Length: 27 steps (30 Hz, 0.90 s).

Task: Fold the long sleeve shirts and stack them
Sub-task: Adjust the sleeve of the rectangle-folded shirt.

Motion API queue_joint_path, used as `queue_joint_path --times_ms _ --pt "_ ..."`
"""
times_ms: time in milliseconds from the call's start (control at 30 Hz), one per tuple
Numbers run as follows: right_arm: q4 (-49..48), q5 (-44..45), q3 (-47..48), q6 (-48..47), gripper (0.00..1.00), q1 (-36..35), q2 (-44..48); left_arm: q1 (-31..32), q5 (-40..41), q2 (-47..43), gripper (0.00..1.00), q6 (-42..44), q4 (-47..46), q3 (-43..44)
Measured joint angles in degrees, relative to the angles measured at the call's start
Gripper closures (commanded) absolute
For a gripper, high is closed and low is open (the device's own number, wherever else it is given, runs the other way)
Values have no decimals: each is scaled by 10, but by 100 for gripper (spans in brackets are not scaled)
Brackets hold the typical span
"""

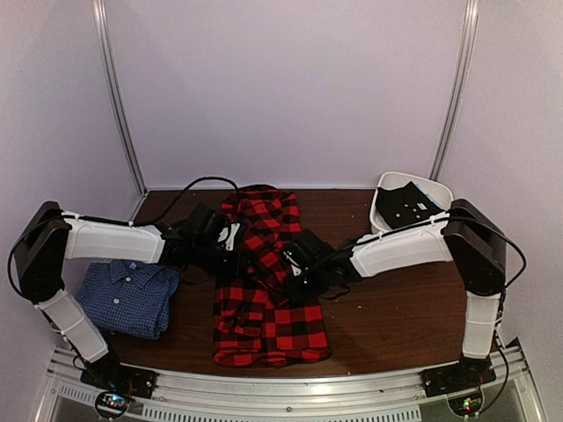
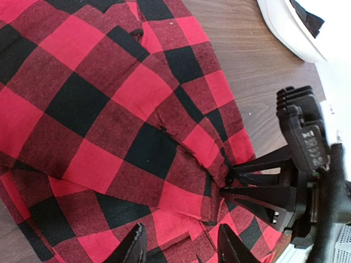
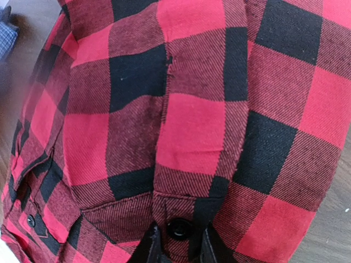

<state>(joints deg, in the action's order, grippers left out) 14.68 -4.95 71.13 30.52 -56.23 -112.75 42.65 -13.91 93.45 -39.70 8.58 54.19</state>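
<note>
Noted rumpled red-and-black buffalo-plaid flannel shirt [image 1: 264, 321] on brown wooden bench [image 1: 396, 308]; right jaws closing on its buttoned edge [image 3: 164, 205], left jaws apart.

The red-and-black buffalo-plaid flannel shirt [image 3: 186, 126] is woven of matt, fuzzy twill cloth and fitted with a glossy black plastic button [image 3: 178, 227]. The brown wood-grain bench [image 1: 396, 308] is finished smooth.

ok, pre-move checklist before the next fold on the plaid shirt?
1. not ok: right jaws still closing on the plaid shirt edge.
2. not ok: left jaws not gripping, open over the fabric.
3. not ok: plaid shirt not flat, bunched mid-length.
4. ok: blue shirt folded, lying apart from the plaid shirt.
5. ok: white bin clear of the plaid shirt.
</note>
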Motion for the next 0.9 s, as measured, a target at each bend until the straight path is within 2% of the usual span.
queue_joint_path --times_ms 67,133,533,900 --pt "9 5 5 -2 96 -1 0 -2 0 0 55 -2 -5 -6" --pt "21 9 12 1 100 -2 0 -3 0 0 55 -4 -9 -12" --pt "114 17 29 7 100 -25 31 -13 -2 0 55 -13 -33 -24" --pt "165 4 -18 29 100 -45 79 -17 -7 25 55 -19 -52 -9"
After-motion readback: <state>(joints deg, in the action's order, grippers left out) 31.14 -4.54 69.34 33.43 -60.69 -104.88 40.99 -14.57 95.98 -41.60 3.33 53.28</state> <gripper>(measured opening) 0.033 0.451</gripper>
